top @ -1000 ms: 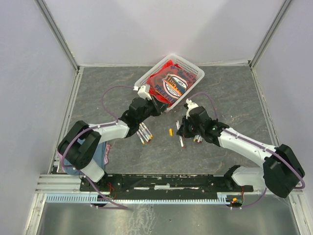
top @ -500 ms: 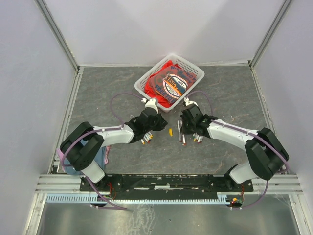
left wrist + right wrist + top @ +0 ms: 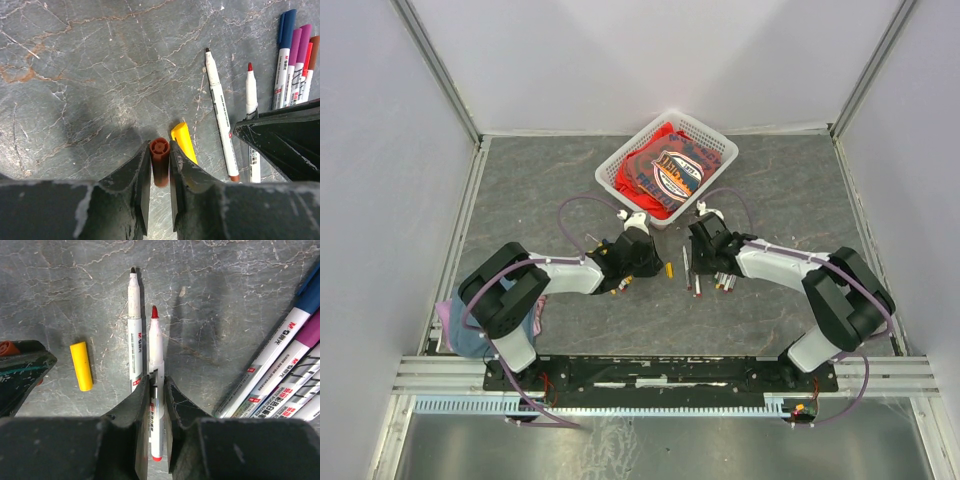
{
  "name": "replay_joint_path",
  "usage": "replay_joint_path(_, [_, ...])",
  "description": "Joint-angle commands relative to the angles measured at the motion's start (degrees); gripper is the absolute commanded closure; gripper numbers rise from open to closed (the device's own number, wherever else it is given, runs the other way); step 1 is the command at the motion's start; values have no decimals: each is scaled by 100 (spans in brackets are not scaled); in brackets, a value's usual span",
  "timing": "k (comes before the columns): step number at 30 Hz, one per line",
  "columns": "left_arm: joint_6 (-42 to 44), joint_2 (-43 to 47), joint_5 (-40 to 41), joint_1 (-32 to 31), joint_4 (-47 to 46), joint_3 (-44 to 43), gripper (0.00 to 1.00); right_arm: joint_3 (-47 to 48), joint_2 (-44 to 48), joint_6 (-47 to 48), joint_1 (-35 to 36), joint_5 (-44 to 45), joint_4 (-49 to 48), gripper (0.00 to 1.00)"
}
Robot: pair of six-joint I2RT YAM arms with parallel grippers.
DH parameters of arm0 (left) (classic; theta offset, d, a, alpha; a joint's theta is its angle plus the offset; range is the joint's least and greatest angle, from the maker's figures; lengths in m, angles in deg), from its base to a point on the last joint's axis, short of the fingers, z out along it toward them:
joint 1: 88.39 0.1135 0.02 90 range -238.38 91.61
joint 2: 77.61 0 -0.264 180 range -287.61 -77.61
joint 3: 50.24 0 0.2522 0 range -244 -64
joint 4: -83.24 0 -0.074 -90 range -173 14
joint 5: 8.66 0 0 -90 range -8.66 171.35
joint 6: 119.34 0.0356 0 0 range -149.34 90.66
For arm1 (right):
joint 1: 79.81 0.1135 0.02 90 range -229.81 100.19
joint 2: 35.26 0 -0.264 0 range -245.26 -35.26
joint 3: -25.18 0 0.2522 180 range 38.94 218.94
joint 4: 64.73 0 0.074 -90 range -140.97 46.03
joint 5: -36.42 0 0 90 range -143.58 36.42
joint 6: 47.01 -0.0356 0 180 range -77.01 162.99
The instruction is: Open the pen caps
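Observation:
My left gripper is shut on a red pen cap, held end-on between the fingertips just above the table. A yellow pen cap lies right beside it. My right gripper stands low over the table, its jaws slightly parted round a white pen with a bare red tip, which lies flat. A second uncapped pen with a black tip lies alongside it. In the top view the left gripper and right gripper face each other across the yellow cap.
Several capped pens lie right of the right gripper. More pens lie under the left arm. A white basket with a red bag stands behind both grippers. A cloth lies at the table's left edge.
Both grippers have come down and inward to the table's middle, the left from near the basket. The right jaws have loosened round the red-tipped pen, which now rests on the table.

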Motion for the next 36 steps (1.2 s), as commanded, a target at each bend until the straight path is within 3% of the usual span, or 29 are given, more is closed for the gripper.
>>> replay_joint_path(1, [30, -65, 90, -25, -99, -167, 72, 258, -103, -96, -67, 58, -284, 79])
replay_joint_path(8, [-9, -92, 90, -33, -105, -122, 65, 349, -282, -118, -108, 50, -363, 77])
replay_joint_path(20, [-31, 11, 149, -43, -106, -76, 64, 435, -354, -127, -138, 97, -334, 68])
replay_joint_path(36, [90, 453, 309, -61, 89, -143, 61, 358, 976, -364, -140, 927, 739, 60])
